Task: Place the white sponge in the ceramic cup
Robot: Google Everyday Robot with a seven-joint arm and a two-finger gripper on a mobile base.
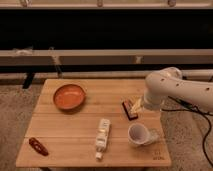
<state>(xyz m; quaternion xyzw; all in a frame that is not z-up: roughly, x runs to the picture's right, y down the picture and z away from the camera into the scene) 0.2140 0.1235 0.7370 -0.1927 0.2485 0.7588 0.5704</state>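
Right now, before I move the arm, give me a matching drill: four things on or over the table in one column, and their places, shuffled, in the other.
Things
1. orange bowl
2. ceramic cup
3. white tube
4. gripper

Places
A. front middle of the table, lying flat
B. over the right side, just behind the cup
C. back left of the table
D. front right of the table

Pairs: 1-C, 2-D, 3-A, 4-B
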